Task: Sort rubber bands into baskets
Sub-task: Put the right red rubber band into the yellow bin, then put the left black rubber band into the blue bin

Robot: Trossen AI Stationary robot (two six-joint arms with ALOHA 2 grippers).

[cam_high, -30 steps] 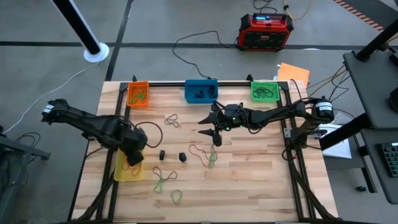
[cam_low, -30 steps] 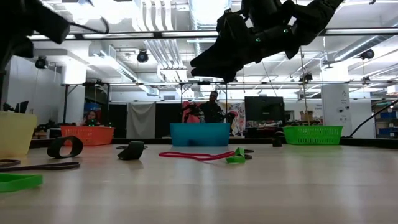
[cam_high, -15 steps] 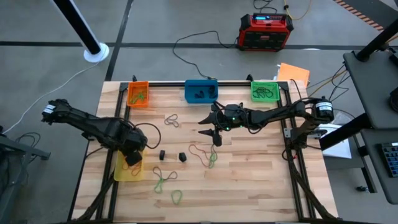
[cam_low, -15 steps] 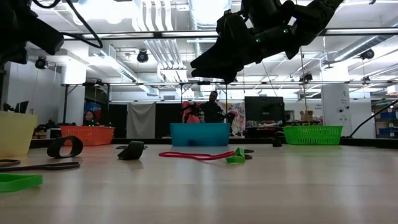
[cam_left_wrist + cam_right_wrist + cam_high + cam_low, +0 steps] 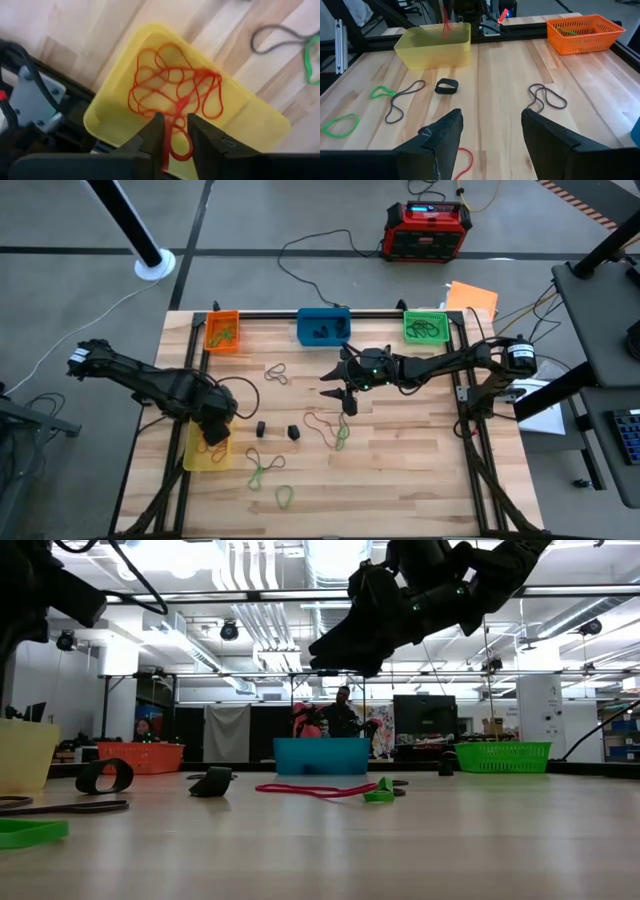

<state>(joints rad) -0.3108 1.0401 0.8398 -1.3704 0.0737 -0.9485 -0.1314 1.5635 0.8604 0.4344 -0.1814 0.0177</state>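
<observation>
"What could go wrong here?"

"My left gripper hangs right over the yellow basket, fingers slightly parted with a red band between them. I judge it could cling to a finger and get dragged out past the rim instead of dropping onto the red bands heaped below."

"And your right gripper?"

"Half open, empty, hovering mid-table, well apart from the basket; a black band and loose loops lie ahead."
</observation>
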